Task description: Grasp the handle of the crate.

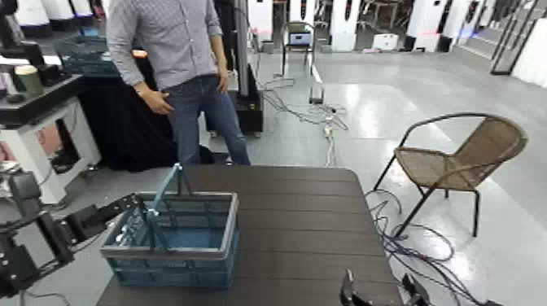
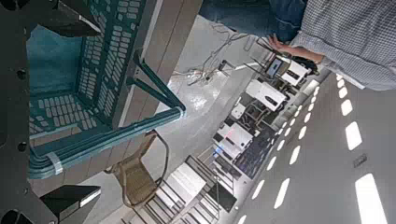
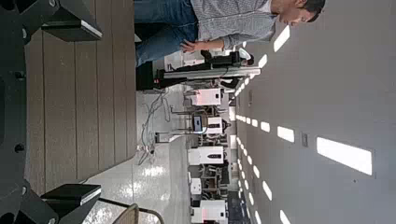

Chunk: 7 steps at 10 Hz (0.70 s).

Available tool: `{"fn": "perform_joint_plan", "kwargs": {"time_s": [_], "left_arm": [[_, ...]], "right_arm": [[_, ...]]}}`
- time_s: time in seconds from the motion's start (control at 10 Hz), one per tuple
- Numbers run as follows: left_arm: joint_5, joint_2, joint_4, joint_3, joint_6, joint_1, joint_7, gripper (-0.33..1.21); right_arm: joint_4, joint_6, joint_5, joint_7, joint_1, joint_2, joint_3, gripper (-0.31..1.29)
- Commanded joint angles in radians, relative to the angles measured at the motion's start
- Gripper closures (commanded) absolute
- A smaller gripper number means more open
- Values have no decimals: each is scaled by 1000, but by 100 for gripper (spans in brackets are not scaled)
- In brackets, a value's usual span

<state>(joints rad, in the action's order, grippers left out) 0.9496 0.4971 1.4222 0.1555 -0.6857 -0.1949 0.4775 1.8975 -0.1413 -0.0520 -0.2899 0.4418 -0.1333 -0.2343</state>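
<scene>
at the blue lattice crate [image 1: 175, 273], the black left claw [image 1: 137, 202] opens beside its ungrasped thin teal handle [image 1: 165, 190]; the black right claw [image 1: 384, 291] idles, apart.

The left arm [image 1: 41, 244] is black and made of chunky blocks. The left gripper [image 2: 77, 109] and right gripper [image 3: 75, 110] look alike: black, with pointy, wedge-shaped ends, flat sides and little round dots on their dark backs.
</scene>
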Motion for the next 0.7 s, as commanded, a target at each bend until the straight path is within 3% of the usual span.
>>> {"fn": "perform_joint_plan", "kwargs": {"time_s": [0.1, 0.5, 0.7], "left_arm": [[49, 49, -109, -56, -61, -90, 15, 10], [149, 109, -336, -234, -94, -276, 90, 10], [150, 120, -493, -350, -106, -403, 205, 10]], "right_arm": [[-1, 2, -2, 0, -1, 0, -2, 15], [-5, 2, -8, 2, -11, -2, -8, 15], [-5, 2, -9, 3, -14, -2, -13, 15]]}}
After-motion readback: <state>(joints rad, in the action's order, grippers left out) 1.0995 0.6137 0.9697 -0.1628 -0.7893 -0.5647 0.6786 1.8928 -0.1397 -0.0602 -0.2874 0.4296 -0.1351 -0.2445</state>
